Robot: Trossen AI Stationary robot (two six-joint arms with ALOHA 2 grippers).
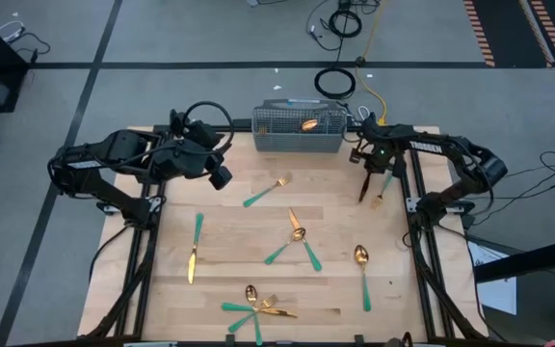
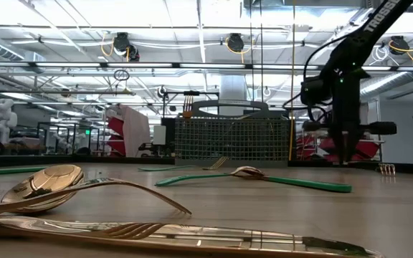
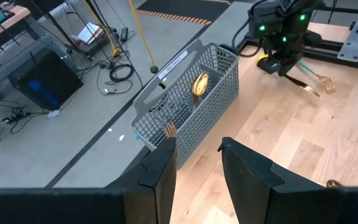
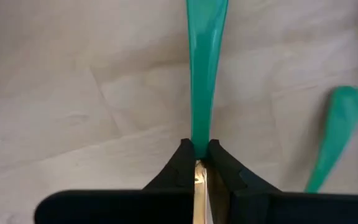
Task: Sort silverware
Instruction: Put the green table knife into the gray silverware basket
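Right pincer (image 4: pixel 195 163) clamped on a knife (image 4: pixel 205 74) — teal handle out ahead of its tips.

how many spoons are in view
4 spoons: one standing in the caddy at the table's back edge, one mid-table, one toward the right side, and one in the front cluster. The caddy may hide more.

The right arm reaches in over the table's far right corner, its tool (image 4: pixel 196 163) pointing down with both fingers pinched together. The left arm hangs bent over the far left part of the table, its tool (image 3: pixel 197 163) raised and angled toward the far edge, fingers standing apart with nothing between them.
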